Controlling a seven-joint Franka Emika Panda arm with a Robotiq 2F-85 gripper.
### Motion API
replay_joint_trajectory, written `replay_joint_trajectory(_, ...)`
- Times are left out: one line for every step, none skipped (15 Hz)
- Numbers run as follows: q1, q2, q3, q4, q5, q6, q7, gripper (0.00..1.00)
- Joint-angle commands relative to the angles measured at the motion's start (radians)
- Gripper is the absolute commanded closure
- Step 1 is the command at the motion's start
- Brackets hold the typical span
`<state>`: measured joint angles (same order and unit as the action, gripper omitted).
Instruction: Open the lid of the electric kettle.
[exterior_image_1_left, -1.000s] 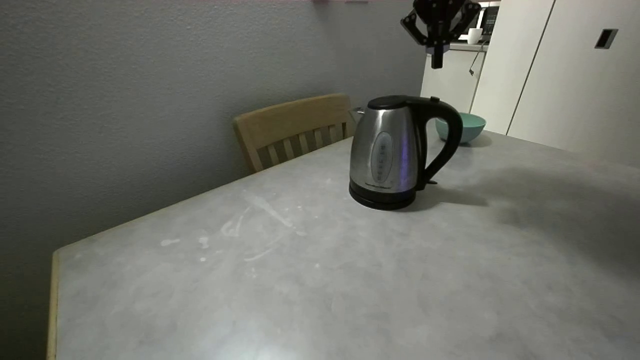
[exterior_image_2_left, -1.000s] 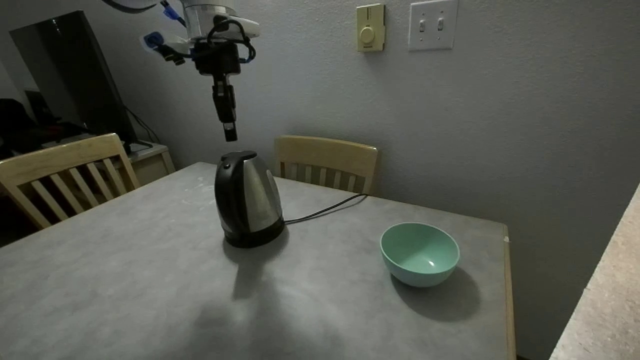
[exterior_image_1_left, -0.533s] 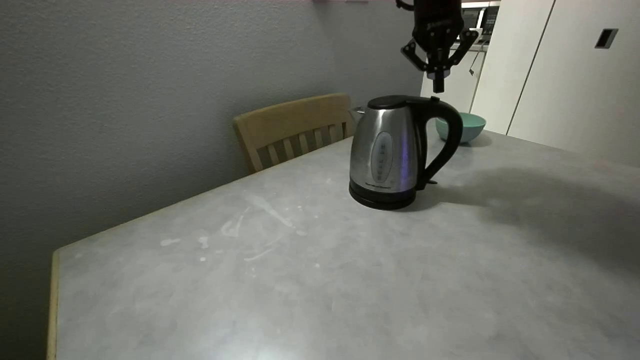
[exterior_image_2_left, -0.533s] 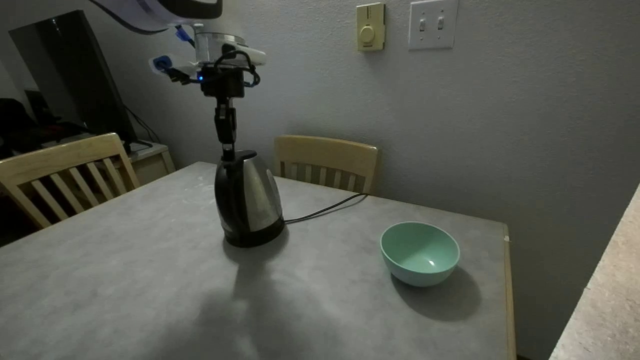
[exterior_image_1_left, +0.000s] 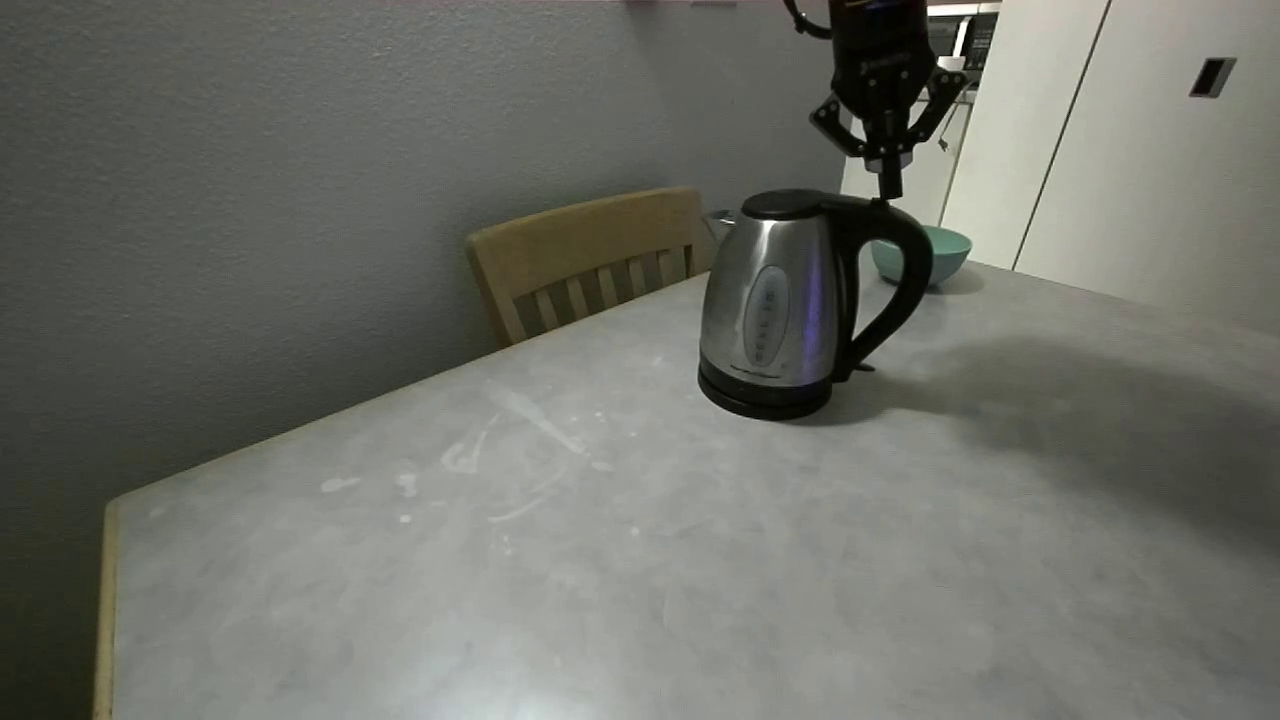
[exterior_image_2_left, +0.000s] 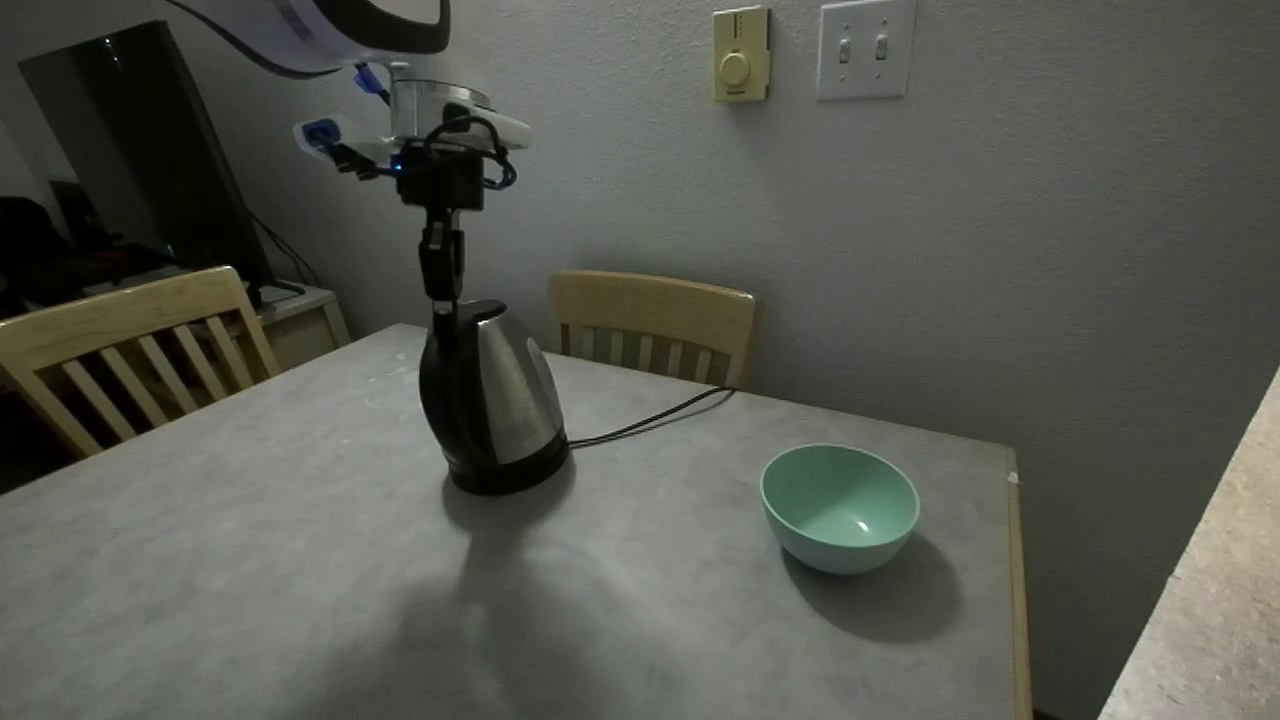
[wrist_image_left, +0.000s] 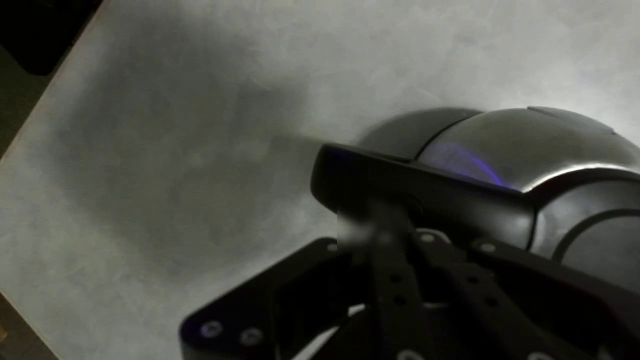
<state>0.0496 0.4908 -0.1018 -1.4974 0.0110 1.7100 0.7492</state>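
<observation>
The steel electric kettle (exterior_image_1_left: 768, 315) stands on the grey table, leaning slightly toward its black handle side; it also shows in an exterior view (exterior_image_2_left: 515, 390) and in the wrist view (wrist_image_left: 540, 137). Its black lid (exterior_image_1_left: 783, 204) lies closed on top; in the wrist view the lid (wrist_image_left: 605, 237) is partly cut off at the right edge. My gripper (exterior_image_1_left: 890, 180) points down with fingers together and nothing between them. The fingertips (exterior_image_2_left: 445, 318) touch the top of the handle at its small button, which they mostly hide. In the wrist view the fingertips (wrist_image_left: 387, 220) are blurred over the handle.
A mint-green bowl (exterior_image_2_left: 838, 510) stands on the table (exterior_image_2_left: 300, 560) behind the kettle's handle side. A black cord (exterior_image_2_left: 650, 425) runs from the kettle base to the table edge. Wooden chairs (exterior_image_2_left: 650, 320) stand at the table edges, with a wall behind.
My gripper has come down from above the kettle onto the top of its handle. The kettle's top has shifted slightly toward the handle side. The lid looks unchanged.
</observation>
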Motion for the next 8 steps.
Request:
replay_joint_trajectory(-0.011,0.047,0.014,0.036,0.018,-0.007,-0.023,1.0)
replay_joint_trajectory(-0.011,0.055,0.015,0.045,0.018,-0.009,-0.029,1.0)
replay_joint_trajectory(-0.01,0.085,0.014,0.073,0.011,-0.022,-0.029,1.0)
replay_joint_trajectory(-0.008,0.101,0.013,0.092,0.006,-0.03,-0.031,1.0)
replay_joint_trajectory(-0.003,0.117,0.011,0.111,-0.002,-0.051,-0.023,1.0)
replay_joint_trajectory(-0.002,0.135,0.01,0.134,-0.007,-0.068,-0.024,1.0)
replay_joint_trajectory(-0.001,0.159,0.009,0.161,-0.013,-0.087,-0.023,1.0)
replay_joint_trajectory(0.002,0.171,0.008,0.182,-0.018,-0.111,-0.019,1.0)
